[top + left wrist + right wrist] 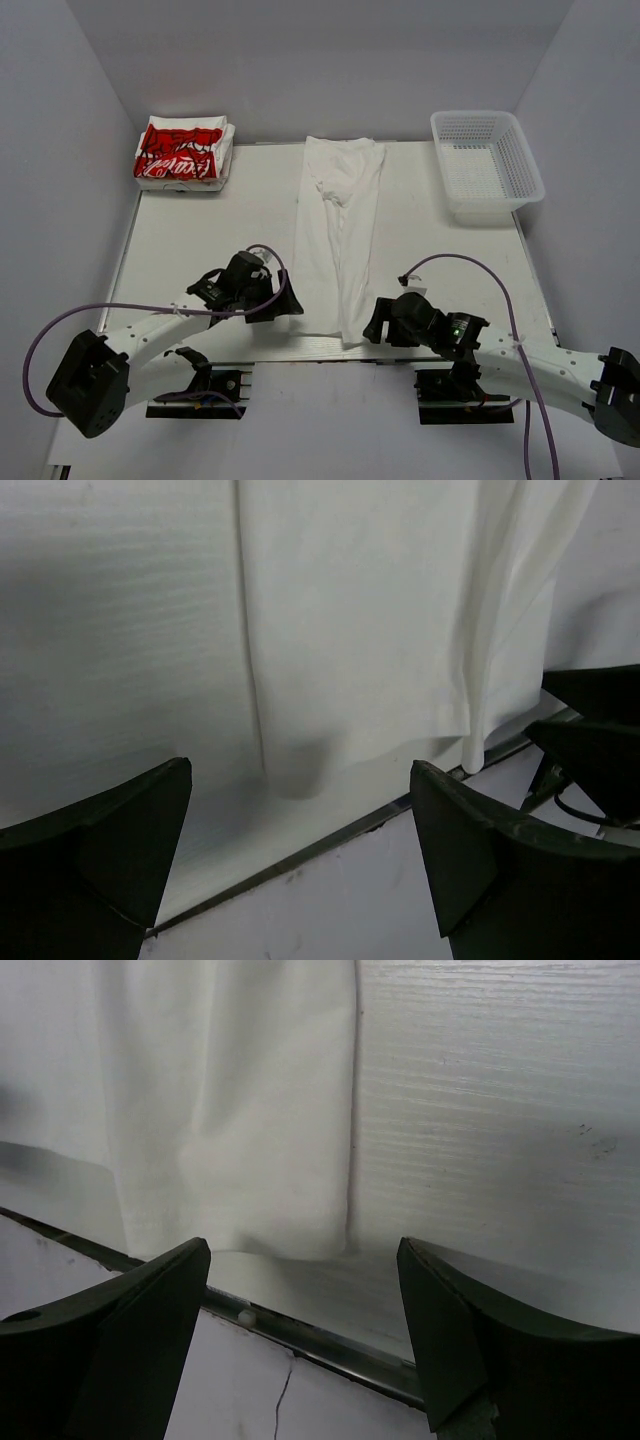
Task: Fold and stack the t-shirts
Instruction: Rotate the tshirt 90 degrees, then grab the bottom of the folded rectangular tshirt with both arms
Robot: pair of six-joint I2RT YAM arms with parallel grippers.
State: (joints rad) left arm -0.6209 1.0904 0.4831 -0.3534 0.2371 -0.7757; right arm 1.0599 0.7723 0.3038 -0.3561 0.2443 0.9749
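The plain white t-shirt is lying as a long strip along the middle of the desk, hem at the near edge. The left tool and right tool are flanking that hem, both gaping wide, gripping nothing, likely lining up to fold it.

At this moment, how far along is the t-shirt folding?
Done: folded red-print t-shirts sit stacked at the far left corner. In hand: the plain white t-shirt lies folded lengthwise into a long strip; the left gripper and right gripper flank its near end, both open, gripping nothing. Left: fold the strip crosswise and add it to the stack. The basket looks empty.
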